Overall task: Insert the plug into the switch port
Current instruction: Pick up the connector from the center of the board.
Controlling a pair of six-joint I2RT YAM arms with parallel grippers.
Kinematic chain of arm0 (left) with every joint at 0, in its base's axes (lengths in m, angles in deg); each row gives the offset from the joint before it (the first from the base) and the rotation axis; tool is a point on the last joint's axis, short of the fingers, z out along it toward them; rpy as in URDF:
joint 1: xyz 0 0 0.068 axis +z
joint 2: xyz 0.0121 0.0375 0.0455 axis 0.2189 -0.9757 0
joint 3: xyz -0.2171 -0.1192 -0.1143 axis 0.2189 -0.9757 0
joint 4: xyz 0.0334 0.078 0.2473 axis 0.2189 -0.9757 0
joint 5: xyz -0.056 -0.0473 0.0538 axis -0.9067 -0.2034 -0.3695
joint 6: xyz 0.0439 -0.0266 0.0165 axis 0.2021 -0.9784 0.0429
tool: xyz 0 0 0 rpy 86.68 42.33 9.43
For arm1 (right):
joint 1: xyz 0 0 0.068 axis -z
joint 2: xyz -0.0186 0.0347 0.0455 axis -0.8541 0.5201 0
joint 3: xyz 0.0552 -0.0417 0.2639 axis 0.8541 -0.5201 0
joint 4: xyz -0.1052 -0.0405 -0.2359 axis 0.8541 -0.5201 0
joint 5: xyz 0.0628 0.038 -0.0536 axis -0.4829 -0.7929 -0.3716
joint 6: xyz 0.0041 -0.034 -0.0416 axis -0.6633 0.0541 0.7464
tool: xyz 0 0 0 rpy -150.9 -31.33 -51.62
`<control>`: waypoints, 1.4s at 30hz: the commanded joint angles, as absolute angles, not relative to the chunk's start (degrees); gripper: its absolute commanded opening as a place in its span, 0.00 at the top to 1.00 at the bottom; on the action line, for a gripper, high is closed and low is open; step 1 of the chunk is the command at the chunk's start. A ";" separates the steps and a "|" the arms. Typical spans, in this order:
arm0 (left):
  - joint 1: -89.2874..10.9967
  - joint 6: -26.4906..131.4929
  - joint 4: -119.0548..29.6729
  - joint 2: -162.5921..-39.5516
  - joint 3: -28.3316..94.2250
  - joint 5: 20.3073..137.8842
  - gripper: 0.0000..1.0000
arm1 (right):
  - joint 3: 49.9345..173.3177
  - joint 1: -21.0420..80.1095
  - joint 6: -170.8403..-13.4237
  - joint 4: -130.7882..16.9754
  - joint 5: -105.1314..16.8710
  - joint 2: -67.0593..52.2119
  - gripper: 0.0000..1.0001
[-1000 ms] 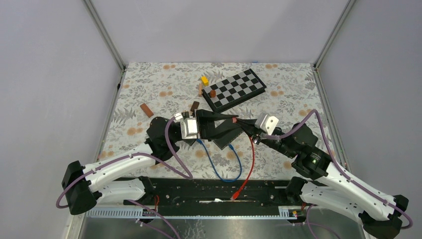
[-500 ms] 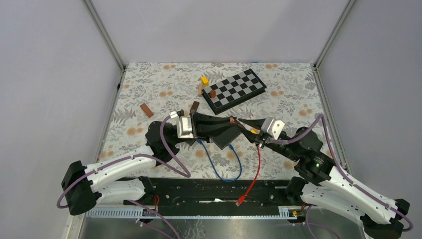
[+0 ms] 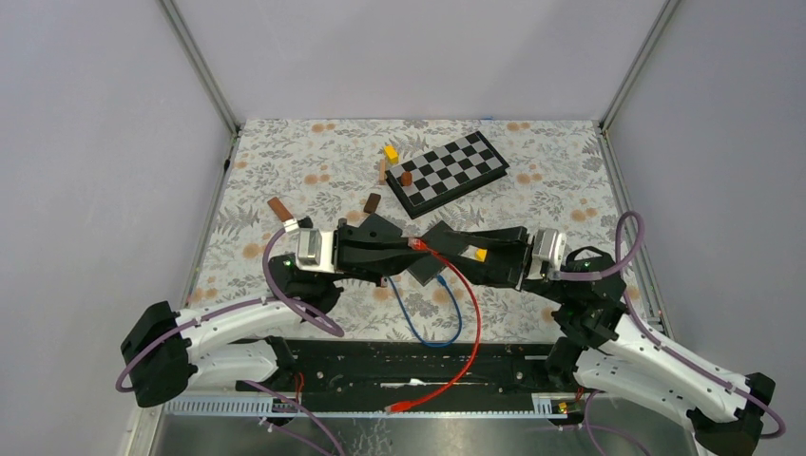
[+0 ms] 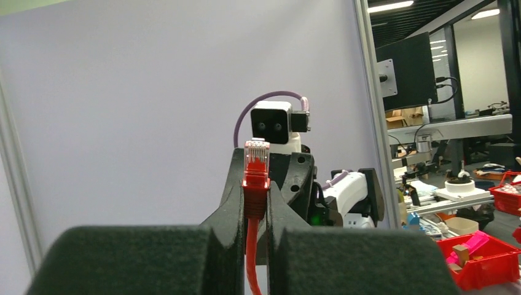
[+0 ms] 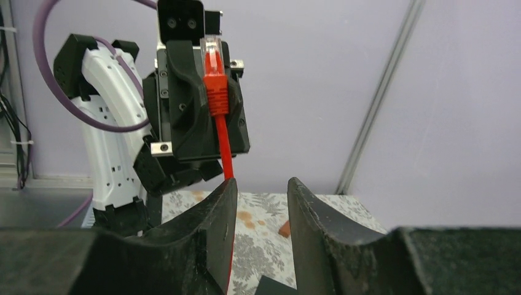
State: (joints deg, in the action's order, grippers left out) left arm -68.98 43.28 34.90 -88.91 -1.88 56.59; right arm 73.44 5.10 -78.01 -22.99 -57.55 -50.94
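The left gripper [image 4: 255,184] is clamped on the red plug [image 4: 256,161], its 2 fingers pinching the boot so the clear tip points up; the right gripper's jaws stand apart, gripping nothing. In the top view the plug is held above the black switch [image 3: 425,271] on the table, and its red cable [image 3: 470,323] trails to the near edge.

You're working in a robotics lab, inside a test cell.
Right of the aluminium post [image 4: 373,110] you see an open workroom: a mounted monitor [image 4: 404,74], ceiling strip lights [image 4: 391,6], cluttered benches [image 4: 451,128] and red parts bins [image 4: 485,270]; left of it, the cell's plain lilac wall [image 4: 123,123].
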 commanded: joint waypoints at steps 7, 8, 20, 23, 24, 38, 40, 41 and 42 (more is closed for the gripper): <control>-69.18 40.58 41.15 -90.13 -1.22 55.42 1.00 | 75.78 5.10 -83.72 -12.01 -63.45 -46.71 0.57; -69.17 40.73 41.18 -90.17 -1.29 55.64 1.00 | 75.87 5.06 -84.07 -11.75 -63.82 -46.49 0.57; -69.17 41.34 41.10 -90.38 -1.45 56.42 1.00 | 76.41 5.05 -87.72 -9.07 -65.19 -44.48 0.56; -69.23 41.23 41.10 -90.51 -1.40 56.22 1.00 | 76.64 5.05 -87.64 -8.79 -64.53 -44.35 0.60; -69.19 41.15 41.10 -90.53 -1.38 56.31 1.00 | 76.78 5.09 -87.64 -8.64 -64.45 -44.16 0.61; -69.16 41.22 40.92 -90.71 -1.51 56.39 1.00 | 77.21 5.10 -90.07 -5.93 -64.66 -42.89 0.66; -69.19 41.22 40.92 -90.70 -1.54 56.33 1.00 | 77.30 5.06 -90.28 -5.57 -64.71 -42.82 0.67; -69.16 41.23 40.85 -90.70 -1.64 56.34 1.00 | 77.30 5.07 -90.37 -5.45 -64.73 -42.80 0.67; -69.16 41.31 40.77 -90.70 -1.69 56.41 1.00 | 77.38 5.05 -90.41 -5.43 -64.79 -42.74 0.67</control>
State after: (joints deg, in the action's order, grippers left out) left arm -68.98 41.56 36.91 -90.66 -1.88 56.03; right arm 74.78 5.08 -89.31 -9.48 -64.52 -42.75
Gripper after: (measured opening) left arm 0.064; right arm 0.336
